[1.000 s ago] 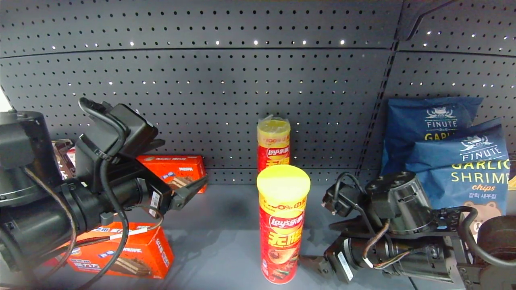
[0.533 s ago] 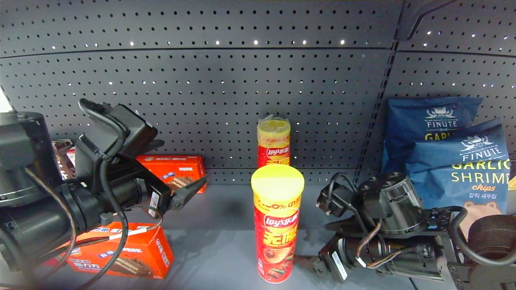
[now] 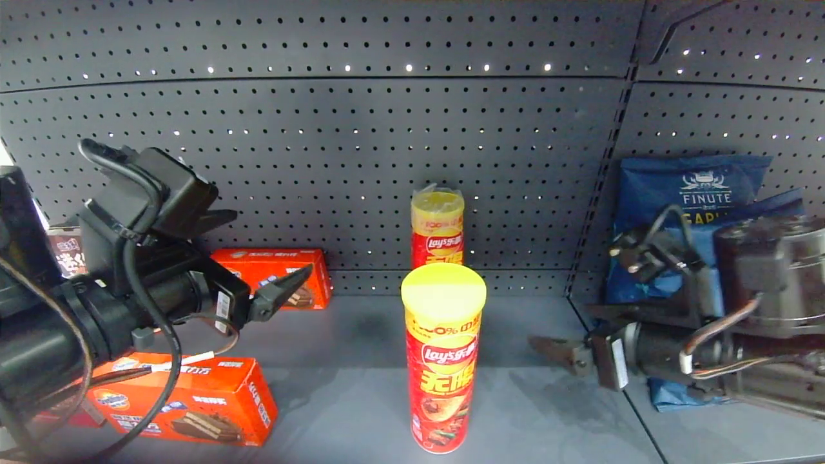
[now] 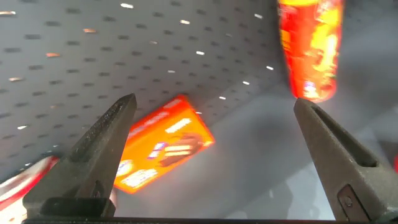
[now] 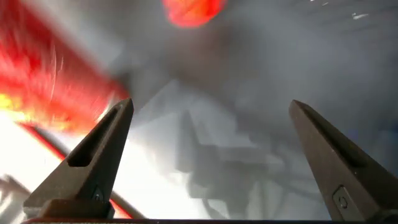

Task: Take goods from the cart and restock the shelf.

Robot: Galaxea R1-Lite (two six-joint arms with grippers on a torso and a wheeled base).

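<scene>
My right pincer (image 5: pixel 209 104) has drawn back to the right. 1 second ago it sat just beside the foot of the front chip canister (image 3: pixel 443 361); now it hangs spread and empty, well apart from it, in front of the blue shrimp chip bags (image 3: pixel 693 183). The canister slid slightly left in that time and stands upright on the shelf (image 3: pixel 348 386), directly in front of the 2nd canister (image 3: pixel 437 227) by the back panel. My left pincer (image 4: pixel 214 99), also spread and holding nothing, has pulled a little left near the orange wafer boxes (image 3: pixel 193 399). I judge this placement done, so the next item must come from the cart.
</scene>
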